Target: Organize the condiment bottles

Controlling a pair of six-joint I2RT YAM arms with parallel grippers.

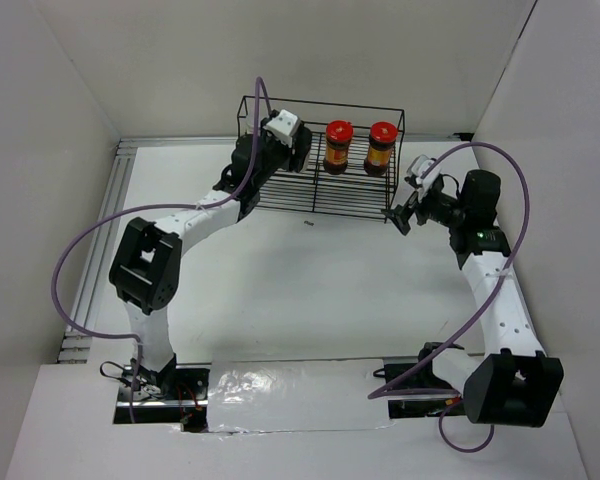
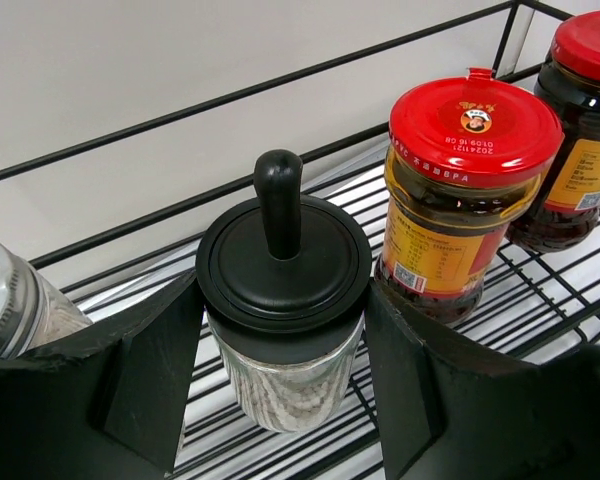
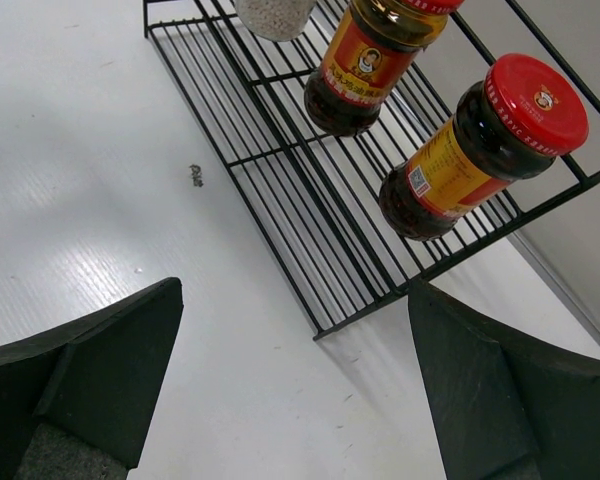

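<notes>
At upper centre of the top view, the black-capped bottle is stood on the rack, closely flanked by the left hand; whether it is squeezed cannot be told; two red-capped bottles are ranged rightward, seemingly as one row; the right hand is held apart, empty, beside the rack's right end.

The white tabletop fills the middle of the top view. A black wire rack stands on it at the upper centre, close to the back wall. A small dark scrap lies on the bare surface just in front of the rack. A crinkled, shiny sheet covers the tabletop's bottom edge.
</notes>
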